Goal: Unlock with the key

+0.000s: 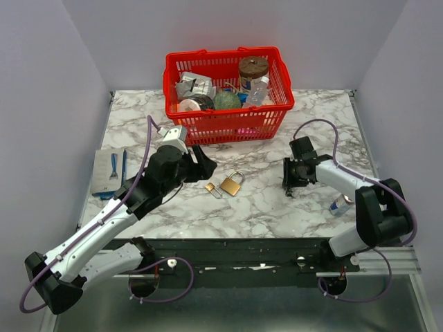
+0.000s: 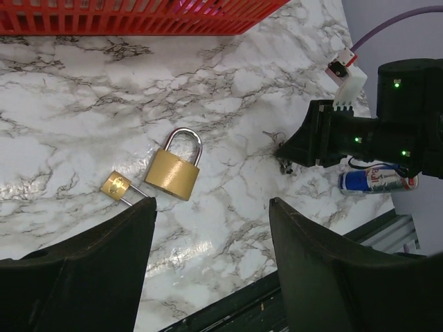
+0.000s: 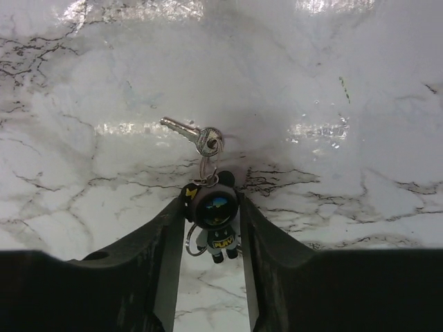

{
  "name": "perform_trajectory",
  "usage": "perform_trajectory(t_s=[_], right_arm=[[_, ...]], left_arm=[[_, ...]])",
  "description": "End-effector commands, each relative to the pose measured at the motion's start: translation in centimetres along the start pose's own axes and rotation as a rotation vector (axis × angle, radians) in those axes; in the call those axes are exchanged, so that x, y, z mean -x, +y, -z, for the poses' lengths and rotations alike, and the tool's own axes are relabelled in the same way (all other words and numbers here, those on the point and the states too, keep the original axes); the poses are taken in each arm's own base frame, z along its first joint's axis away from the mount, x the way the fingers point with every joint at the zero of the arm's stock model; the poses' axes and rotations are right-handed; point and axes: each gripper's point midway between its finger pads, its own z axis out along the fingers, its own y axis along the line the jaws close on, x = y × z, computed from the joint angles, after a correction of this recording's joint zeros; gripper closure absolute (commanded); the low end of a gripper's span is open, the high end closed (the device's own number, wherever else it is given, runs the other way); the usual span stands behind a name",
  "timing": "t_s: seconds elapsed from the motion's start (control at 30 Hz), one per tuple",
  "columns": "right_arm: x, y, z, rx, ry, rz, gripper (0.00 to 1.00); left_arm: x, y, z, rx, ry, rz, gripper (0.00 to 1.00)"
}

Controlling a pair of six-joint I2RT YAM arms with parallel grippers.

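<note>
key (image 3: 185,128) lay flat on the desk (image 3: 360,90) just ahead of my right gripper (image 3: 210,207), its blade pointing off to the gripper's left. its ring trailed back to a little figure charm (image 3: 214,214) that sat between my fingers. the jaws stood narrow and hugged the charm, but whether they truly pinched it i could not tell. the larger padlock (image 2: 173,173) lay well apart from it, just ahead of my left gripper (image 2: 211,204), which gaped wide and empty, the shackle pointing away.
</note>
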Motion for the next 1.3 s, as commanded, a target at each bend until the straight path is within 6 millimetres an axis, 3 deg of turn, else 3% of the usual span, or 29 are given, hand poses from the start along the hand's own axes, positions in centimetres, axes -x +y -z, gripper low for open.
perform_trajectory(t_s=[0.0,0.23,0.43,0.57,0.6,0.7,0.8,0.83,0.9,0.93,1.07,1.27], right_arm=[[0.3,-0.5,-0.1,-0.044,0.028,0.019,0.58],[0.6,0.4,0.4,0.009,0.017,0.052,0.79],[3.0,1.8,4.8,0.094,-0.096,0.103,0.98],[4.8,3.2,8.4,0.159,-0.139,0.134,0.99],[4.5,3.4,9.1,0.173,-0.114,0.143,0.99],[5.2,5.7,12.3,0.301,-0.111,0.18,0.99],[5.3,8.6,15.9,0.478,-0.118,0.219,0.99],[6.2,9.7,17.7,0.532,-0.148,0.233,0.99],[5.8,11.7,20.5,0.673,-0.135,0.247,0.99],[6.0,12.8,22.4,0.753,-0.146,0.259,0.99],[5.8,14.7,26.5,0.909,-0.163,0.258,0.99],[5.0,16.2,30.8,1.078,-0.165,0.245,0.99]], left_arm=[[-0.4,1.0,0.1,0.045,-0.004,0.002,0.27],[0.2,-0.2,-0.6,0.006,0.0,-0.034,0.27],[1.0,-2.2,-1.0,-0.081,-0.012,-0.055,0.3],[1.1,-4.5,-1.2,-0.197,-0.009,-0.073,0.33],[0.9,-5.2,-1.2,-0.236,0.0,-0.082,0.33],[1.0,-7.9,-0.6,-0.383,0.01,-0.122,0.29],[1.2,-10.2,0.0,-0.514,0.013,-0.159,0.18],[1.3,-10.7,0.2,-0.539,0.008,-0.166,0.1],[1.7,-11.8,0.5,-0.6,-0.015,-0.177,0.02],[1.6,-11.9,0.5,-0.619,-0.016,-0.181,0.01],[2.4,-13.5,0.7,-0.694,-0.048,-0.184,0.01],[3.2,-15.9,1.0,-0.809,-0.057,-0.168,0.01]])
